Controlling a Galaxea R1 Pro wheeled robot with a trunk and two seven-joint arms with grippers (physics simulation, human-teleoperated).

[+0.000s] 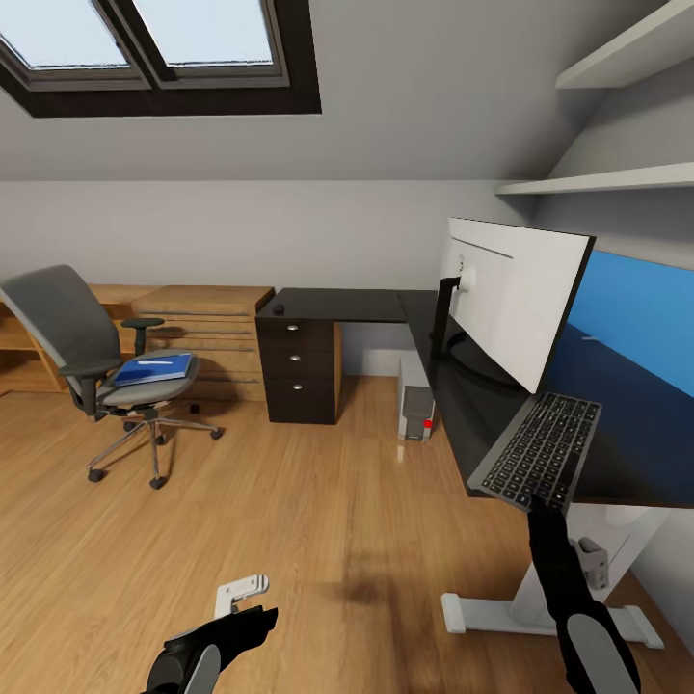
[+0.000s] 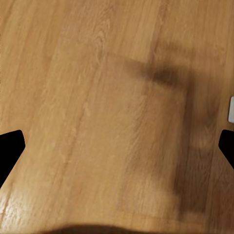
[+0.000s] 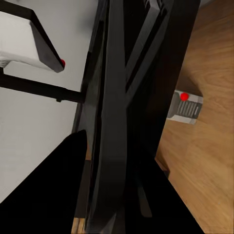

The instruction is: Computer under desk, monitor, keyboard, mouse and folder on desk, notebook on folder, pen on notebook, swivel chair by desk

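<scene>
At the desk's (image 1: 386, 306) near edge, the keyboard (image 1: 540, 448) rests tilted, overhanging, with the right gripper (image 1: 533, 503) clamped on its lower end. Right wrist view shows the keyboard edge-on between the fingers. Behind it stands the monitor (image 1: 511, 294); the computer (image 1: 416, 405) sits beneath. Left gripper (image 2: 117, 146) hangs over the floor (image 2: 97, 97), fingers apart. Across the room, the folder (image 1: 154, 368) lies on the swivel chair (image 1: 87, 357).

Even, bright daylight from the skylight (image 1: 159, 43). Soft blurred shadows on the wood floor (image 1: 289, 520). Wide-angle stretching at head view edges; wrist views slightly soft.
</scene>
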